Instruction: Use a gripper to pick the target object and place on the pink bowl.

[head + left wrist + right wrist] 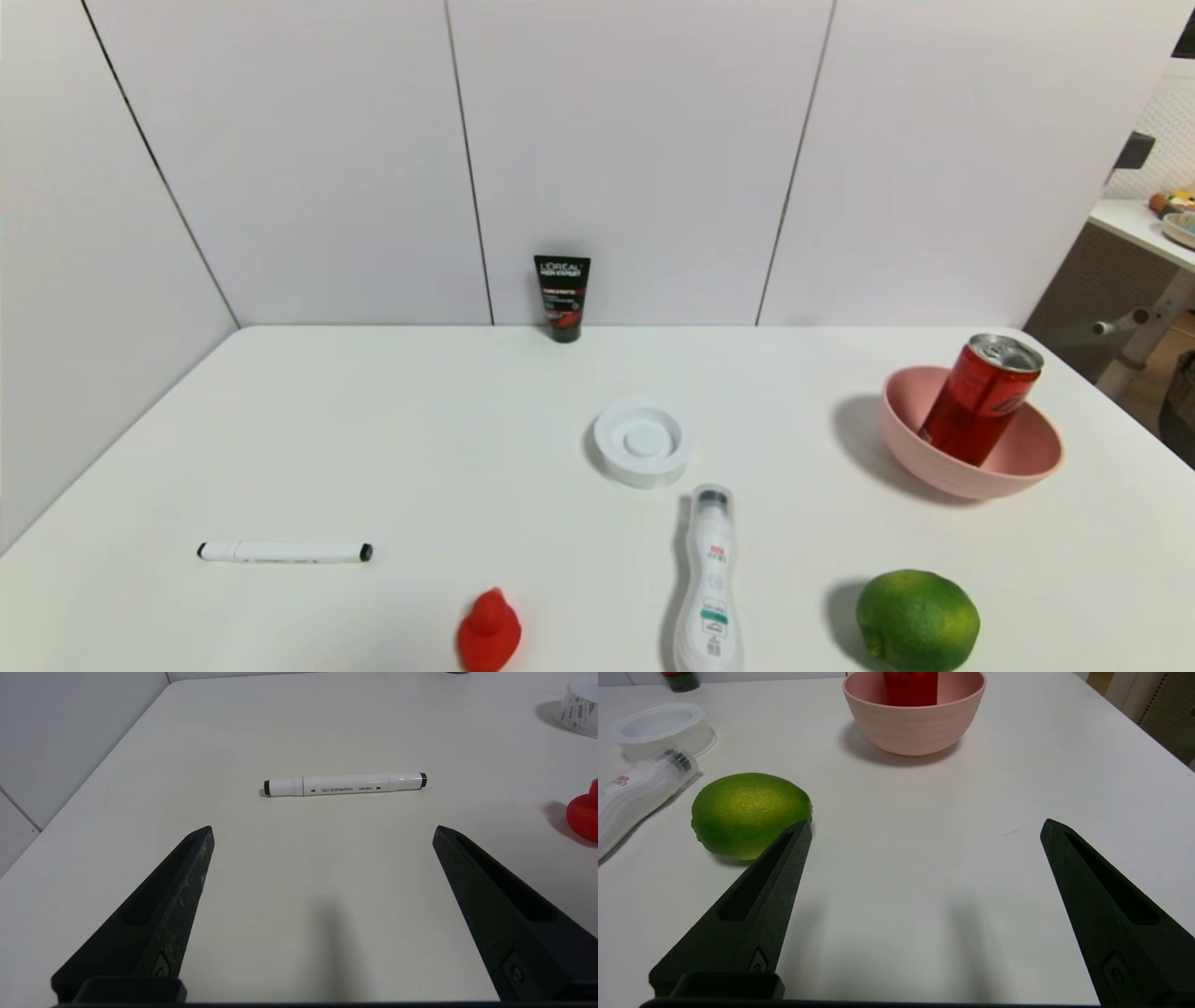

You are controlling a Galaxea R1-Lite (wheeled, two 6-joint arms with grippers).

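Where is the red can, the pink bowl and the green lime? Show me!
red can [980, 401], head view, on the middle of its red side.
pink bowl [943, 474], head view, on its outer front wall.
green lime [918, 621], head view, on the middle of its skin.

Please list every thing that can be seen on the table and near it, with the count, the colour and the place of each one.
can: 1, red with silver top, leaning inside the bowl
bowl: 1, pink, right side of the table
lime: 1, green, near edge, in front of the bowl
bottle: 1, white, lying near the middle, cap toward the disc
disc: 1, white, round, middle of the table
tube: 1, black, upright at the back wall
duck: 1, red, near edge, left of the bottle
marker: 1, white with black ends, lying on the left side
table: 1, white
left gripper: 1, black, open, low over the table before the marker
right gripper: 1, black, open, beside the lime, facing the bowl
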